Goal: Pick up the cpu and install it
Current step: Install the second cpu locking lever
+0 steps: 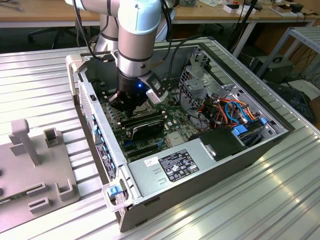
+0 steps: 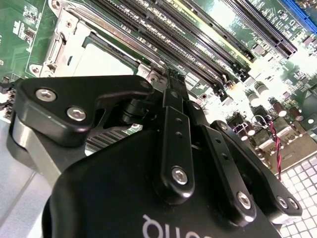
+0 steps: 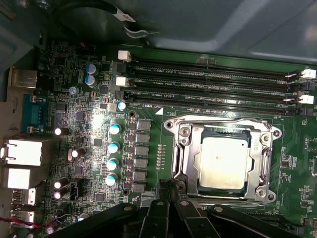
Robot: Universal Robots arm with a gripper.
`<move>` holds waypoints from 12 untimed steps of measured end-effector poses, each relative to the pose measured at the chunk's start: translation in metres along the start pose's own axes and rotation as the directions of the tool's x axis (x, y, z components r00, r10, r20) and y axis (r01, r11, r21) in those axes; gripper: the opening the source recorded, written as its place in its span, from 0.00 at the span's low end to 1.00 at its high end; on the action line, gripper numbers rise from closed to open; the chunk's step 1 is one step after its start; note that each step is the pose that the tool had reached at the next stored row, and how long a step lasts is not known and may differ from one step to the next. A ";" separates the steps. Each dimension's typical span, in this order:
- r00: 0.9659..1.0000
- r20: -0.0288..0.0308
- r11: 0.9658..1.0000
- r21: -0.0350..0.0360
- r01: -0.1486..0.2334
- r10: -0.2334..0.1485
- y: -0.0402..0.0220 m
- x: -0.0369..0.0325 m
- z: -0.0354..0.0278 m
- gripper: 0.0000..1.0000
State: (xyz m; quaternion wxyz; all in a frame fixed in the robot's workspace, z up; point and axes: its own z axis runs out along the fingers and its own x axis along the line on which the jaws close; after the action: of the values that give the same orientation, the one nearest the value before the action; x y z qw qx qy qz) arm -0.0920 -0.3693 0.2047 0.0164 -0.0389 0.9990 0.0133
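One cpu (image 3: 224, 162) lies flat in the single socket frame (image 3: 181, 148) on the motherboard (image 3: 89, 124), beside four long memory slots (image 3: 208, 84). The arm (image 1: 135, 35) reaches straight down into the open computer case (image 1: 210, 165) on the ribbed counter (image 1: 280, 200). Its gripper (image 3: 168, 186) hovers just beside the socket, fingers (image 3: 163, 187) clenched together and holding nothing.

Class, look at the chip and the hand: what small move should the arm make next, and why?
Probably work the latch lever at the socket's edge. The chip lies flat in its socket, and the hand hangs beside the socket's edge, off the chip's centre.
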 end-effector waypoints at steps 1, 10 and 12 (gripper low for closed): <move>1.000 0.000 1.000 0.000 0.000 0.000 0.0000 0.0001 0.0001 0.11; 1.000 0.001 1.000 0.000 0.000 0.000 0.0001 0.0017 0.0009 0.11; 1.000 0.001 1.000 0.000 0.000 0.000 0.0001 0.0020 0.0014 0.11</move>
State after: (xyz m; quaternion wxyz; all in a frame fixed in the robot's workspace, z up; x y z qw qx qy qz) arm -0.0939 -0.3693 0.2033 0.0172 -0.0389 0.9990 0.0135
